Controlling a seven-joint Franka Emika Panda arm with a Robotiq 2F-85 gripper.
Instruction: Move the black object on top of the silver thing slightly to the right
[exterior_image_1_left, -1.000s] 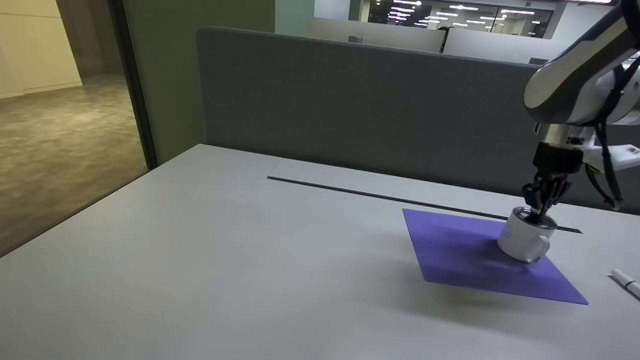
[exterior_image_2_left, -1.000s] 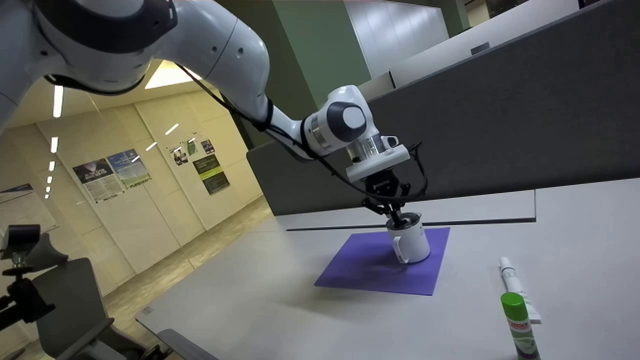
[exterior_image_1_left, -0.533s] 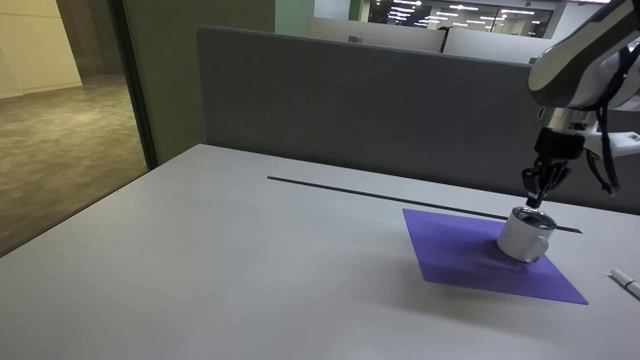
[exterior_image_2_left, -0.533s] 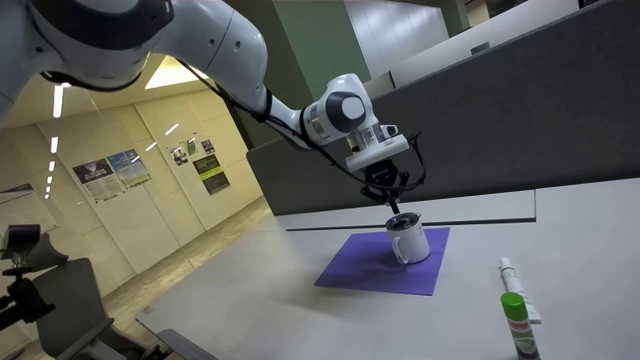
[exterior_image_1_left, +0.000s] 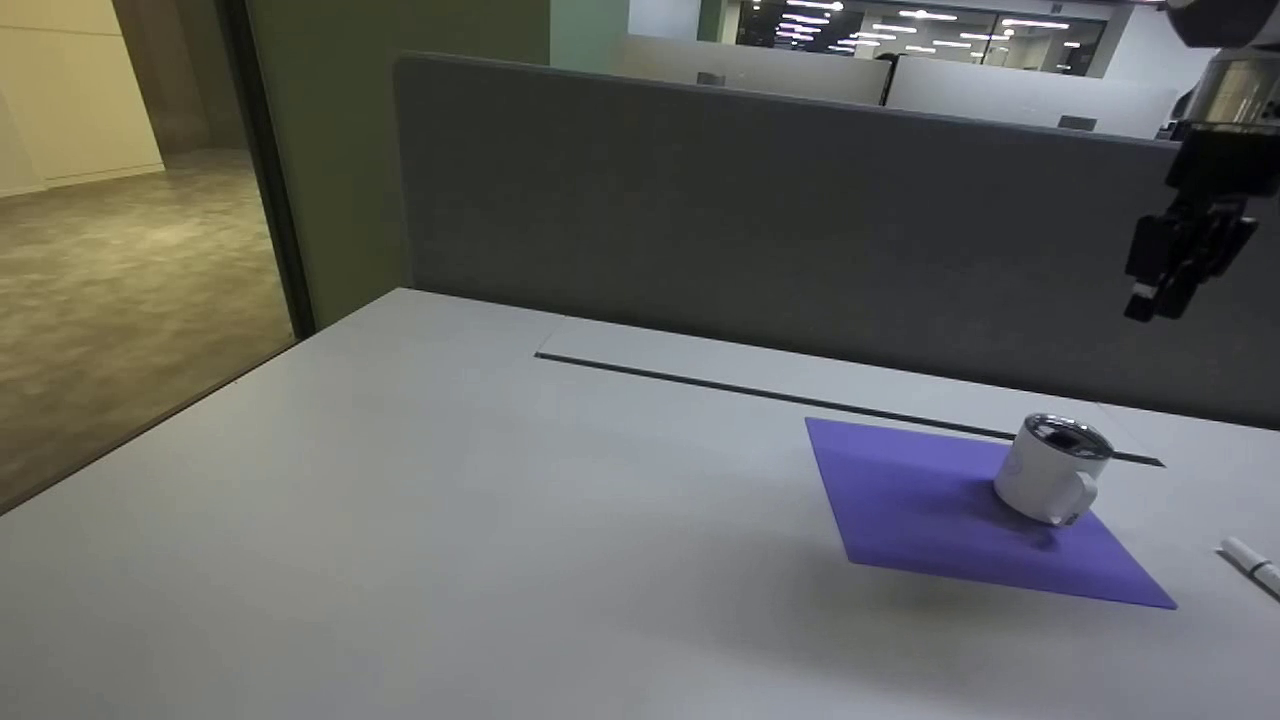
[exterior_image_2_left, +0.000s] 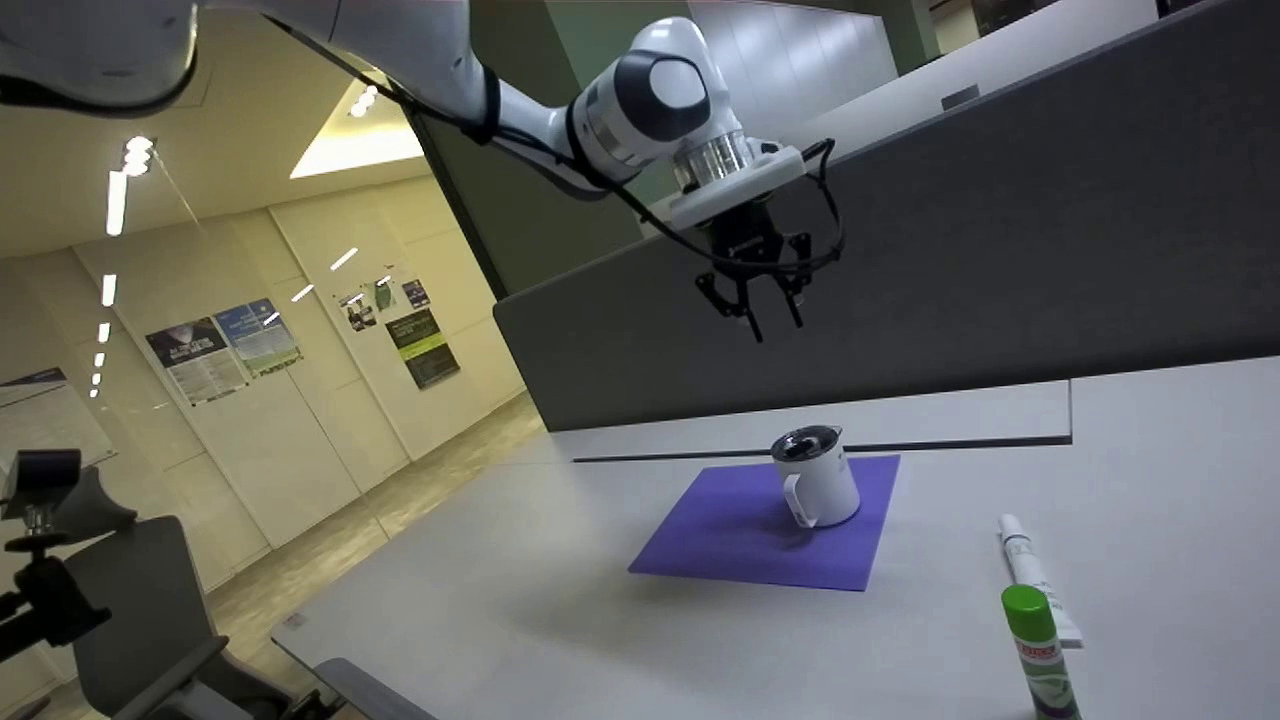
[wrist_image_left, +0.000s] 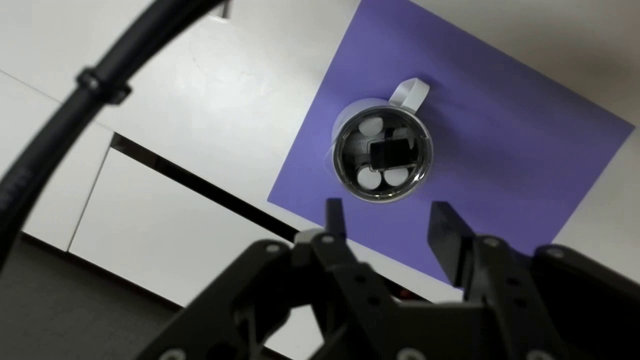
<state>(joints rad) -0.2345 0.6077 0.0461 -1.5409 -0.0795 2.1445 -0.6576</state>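
Note:
The silver thing is a small pale cup (exterior_image_1_left: 1045, 485) with a handle and a shiny-rimmed lid. It stands upright on the purple mat in both exterior views (exterior_image_2_left: 825, 495) and in the wrist view (wrist_image_left: 353, 112). The black object (wrist_image_left: 391, 154) is a small dark rectangular piece on the lid, slightly right of the lid's middle in the wrist view. In the exterior views the lid looks dark and the piece cannot be told apart. My gripper (exterior_image_2_left: 778, 332) is open and empty, well above the cup. It also shows in an exterior view (exterior_image_1_left: 1155, 308) and the wrist view (wrist_image_left: 387, 205).
The purple mat (exterior_image_2_left: 700, 540) lies on the white desk near a long black slot (exterior_image_1_left: 700, 383). A grey partition (exterior_image_1_left: 700, 220) stands behind. A white tube (exterior_image_2_left: 1030, 570) and a green-capped bottle (exterior_image_2_left: 1035, 640) are on the desk. A black cable (wrist_image_left: 75, 115) crosses the wrist view.
My gripper was down at the lid, fingers close together. It has lifted clear, risen well above the cup, and its fingers have opened. The cup stays in the same place.

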